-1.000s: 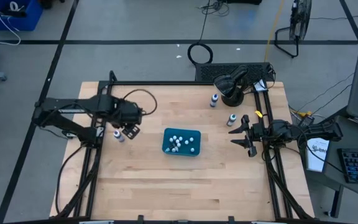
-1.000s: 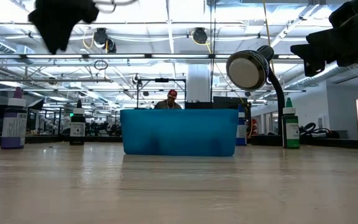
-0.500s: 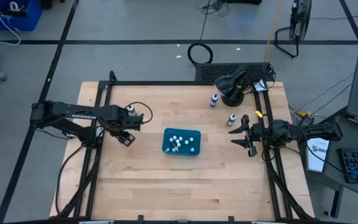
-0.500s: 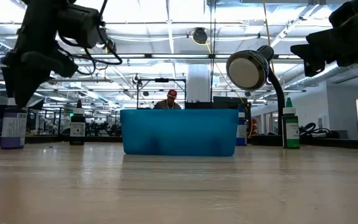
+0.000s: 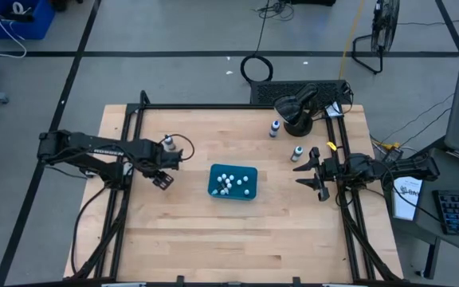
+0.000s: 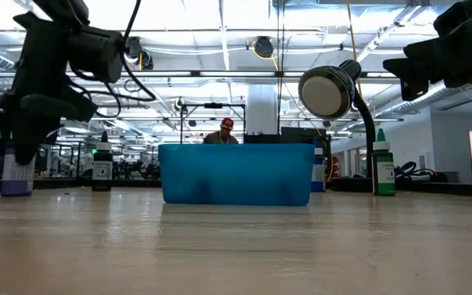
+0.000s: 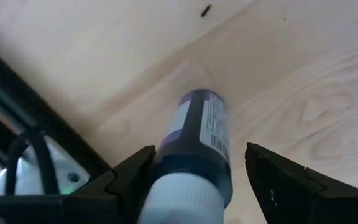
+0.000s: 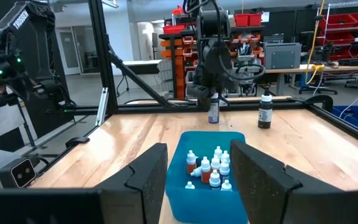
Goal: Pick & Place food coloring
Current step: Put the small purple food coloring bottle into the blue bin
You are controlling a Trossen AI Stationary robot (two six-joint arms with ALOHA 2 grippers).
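A tall purple bottle [image 7: 197, 149] with a white cap stands upright on the table near its left edge; it also shows in the low view [image 6: 16, 168]. My left gripper [image 7: 197, 171] is open and comes down over it, one finger on each side. One finger is close beside the bottle and a gap shows at the other. In the high view my left gripper [image 5: 159, 177] hides the bottle. A teal tray [image 5: 233, 182] at the table's middle holds several tiny white-capped bottles [image 8: 210, 168]. My right gripper [image 5: 319, 174] is open and empty at the right edge.
A dark bottle [image 5: 166, 142] stands just beyond my left gripper. Two more tall bottles [image 5: 275, 127] [image 5: 297, 152] stand at the far right beside a black round object [image 5: 297, 112] with a cable. Bare wood lies along the near side. A person shows in the room behind [image 6: 226, 131].
My left gripper has gone down and a little toward the table's left and near edges. It has come from high above the table to around the purple bottle's top. The bottle has stayed in place.
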